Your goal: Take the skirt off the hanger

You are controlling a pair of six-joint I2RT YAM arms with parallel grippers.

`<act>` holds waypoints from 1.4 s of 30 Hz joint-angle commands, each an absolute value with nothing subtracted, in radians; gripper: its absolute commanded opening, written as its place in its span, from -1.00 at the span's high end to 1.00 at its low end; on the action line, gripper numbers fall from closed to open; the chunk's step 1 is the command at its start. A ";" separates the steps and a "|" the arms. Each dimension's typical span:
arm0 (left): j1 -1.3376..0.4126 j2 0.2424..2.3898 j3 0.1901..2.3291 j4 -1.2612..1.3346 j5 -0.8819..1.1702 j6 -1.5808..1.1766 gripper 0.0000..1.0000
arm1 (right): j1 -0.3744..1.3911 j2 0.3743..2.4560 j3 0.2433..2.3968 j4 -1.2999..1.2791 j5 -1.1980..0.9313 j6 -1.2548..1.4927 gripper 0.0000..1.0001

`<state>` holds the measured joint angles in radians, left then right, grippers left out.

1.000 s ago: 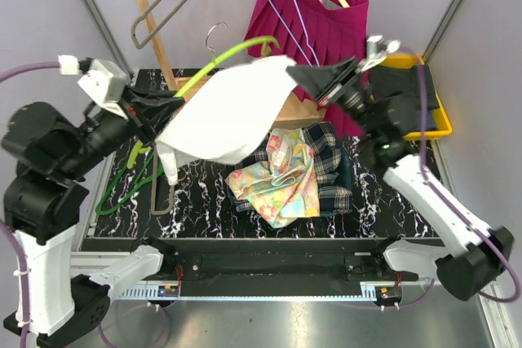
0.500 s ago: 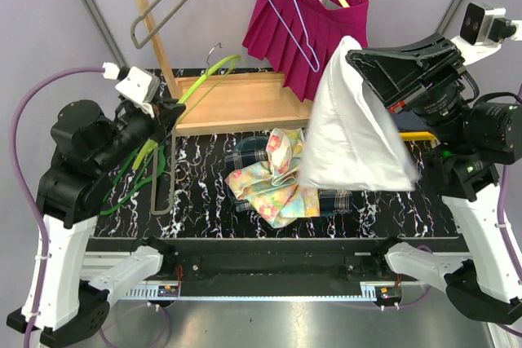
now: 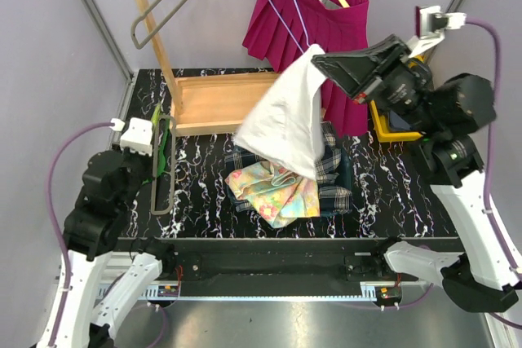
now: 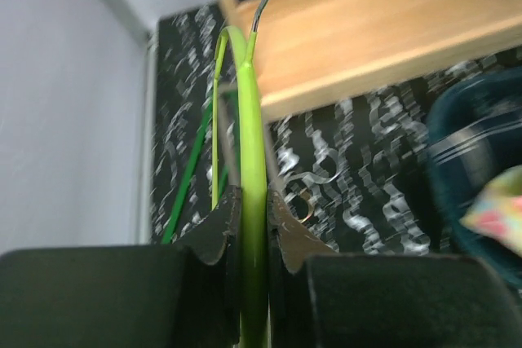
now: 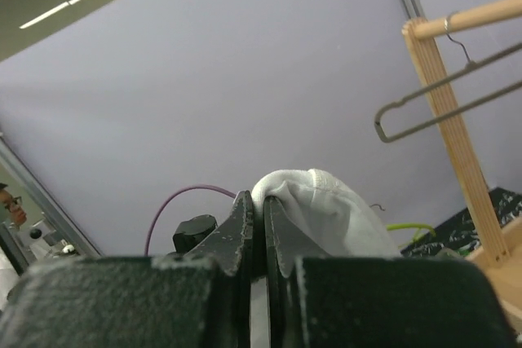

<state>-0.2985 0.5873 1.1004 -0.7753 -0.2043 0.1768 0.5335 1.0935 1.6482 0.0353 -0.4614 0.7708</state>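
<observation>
Skirt (image 3: 287,120) swung left, seemingly pinched in right tool (image 5: 263,209).

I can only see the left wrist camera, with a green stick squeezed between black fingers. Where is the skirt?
Observer: Off your green plastic hanger. The white cloth skirt dangles from the right gripper, above the black marbled table.
Operator: Is it holding tight?
Observer: Yes, the right wrist view shows the jaws shut on a bunched fold.
Operator: What's underneath?
Observer: A dark bin heaped with a floral cloth and plaid cloth.
</observation>
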 commanded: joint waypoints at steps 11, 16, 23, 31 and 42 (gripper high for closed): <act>0.029 0.690 0.635 -0.342 -0.267 0.400 1.00 | 0.531 1.120 1.350 -0.052 -0.428 0.600 1.00; 0.078 0.777 0.626 -0.301 -0.172 0.385 0.61 | 0.529 1.104 1.214 -0.087 -0.419 0.565 1.00; 0.078 0.880 0.790 -0.415 -0.066 0.315 -0.98 | 0.531 1.147 1.111 -0.261 -0.399 0.500 1.00; 0.078 0.804 1.052 -0.498 0.077 0.244 -0.98 | 0.551 1.414 1.120 -0.515 -0.429 0.489 1.00; 0.078 0.762 1.357 -0.568 0.207 0.158 -0.98 | 0.830 1.732 1.155 -0.709 -0.213 0.374 0.71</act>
